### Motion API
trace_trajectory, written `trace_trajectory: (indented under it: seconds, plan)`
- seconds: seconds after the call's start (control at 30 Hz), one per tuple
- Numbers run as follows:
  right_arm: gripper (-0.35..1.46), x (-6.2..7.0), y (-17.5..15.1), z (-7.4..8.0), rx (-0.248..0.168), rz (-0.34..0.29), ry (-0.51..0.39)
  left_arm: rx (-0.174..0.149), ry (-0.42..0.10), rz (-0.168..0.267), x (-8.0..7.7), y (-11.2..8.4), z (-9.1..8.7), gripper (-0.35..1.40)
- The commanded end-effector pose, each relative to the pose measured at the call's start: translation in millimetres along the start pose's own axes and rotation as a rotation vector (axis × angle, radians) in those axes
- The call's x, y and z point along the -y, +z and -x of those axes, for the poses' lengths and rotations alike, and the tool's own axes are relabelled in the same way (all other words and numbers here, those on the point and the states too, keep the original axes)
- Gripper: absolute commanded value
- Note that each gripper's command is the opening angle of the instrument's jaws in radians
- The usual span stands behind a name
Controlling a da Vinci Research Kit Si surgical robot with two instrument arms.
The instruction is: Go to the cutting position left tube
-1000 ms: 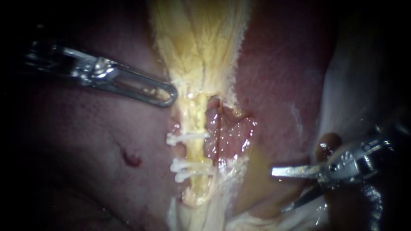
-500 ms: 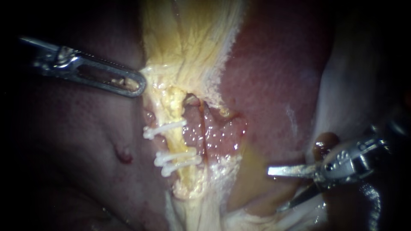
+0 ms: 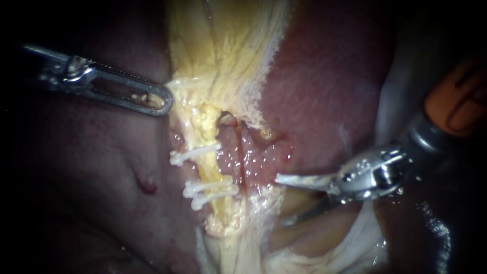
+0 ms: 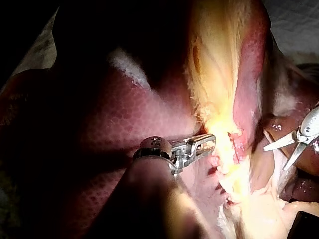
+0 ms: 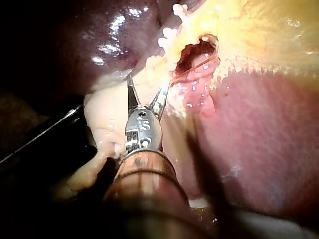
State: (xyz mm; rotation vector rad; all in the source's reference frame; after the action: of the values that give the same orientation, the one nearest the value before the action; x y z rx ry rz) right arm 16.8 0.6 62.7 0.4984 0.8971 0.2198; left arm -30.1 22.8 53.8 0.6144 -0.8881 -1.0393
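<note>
Your left tube [image 3: 212, 171] is the pale yellow strand running 12-to-6 just left of the endoscope view's centre. One white clip [image 3: 195, 153] crosses it above and a pair of clips [image 3: 210, 192] below, with a bare stretch between them. It looks soft, wet and light, likely to slip or tear if pinched, so I would not grasp the tube itself. The bare stretch between the single clip and the pair is the place for the blades, squarely across and clear of the plastic. At the tube's 3 o'clock a thin reddish strand [image 3: 241, 172] lies in a glistening raw bed, and you will have to pass over it. Your right instrument [image 3: 279, 200] comes in from 3 o'clock with its blades spread wide and holding nothing, the tips apart from the tube. In the right wrist view the clips lie ahead of those blades. At 10 o'clock your left instrument [image 3: 152, 100] has its slotted jaws closed on the edge of the yellow tissue [image 3: 223, 61], drawing it towards 9 o'clock over the liver [image 3: 91, 167].
</note>
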Motion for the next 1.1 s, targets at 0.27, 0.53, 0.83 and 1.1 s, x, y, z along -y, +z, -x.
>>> trace_trajectory:
  seconds: [0.27, 0.53, 0.83, 1.1]
  plan:
    - [1.44, -2.4, 4.9, 0.4, 0.001, -0.015, 0.012, 0.0, 0.0, 0.0, 0.2, 0.2, -0.2, -0.35]
    - [1.44, -4.0, 7.0, 1.1, 0.004, -0.03, 0.034, -0.001, 0.001, -0.001, 0.3, 0.3, -0.3, -0.35]
    - [1.44, -5.6, 7.0, 2.5, 0.01, -0.069, 0.09, -0.001, 0.001, -0.001, 0.3, 0.3, -0.3, -0.35]
    - [1.44, -6.0, 7.2, 2.8, 0.003, -0.084, 0.103, -0.001, 0.001, -0.001, 0.3, 0.2, -0.3, -0.35]
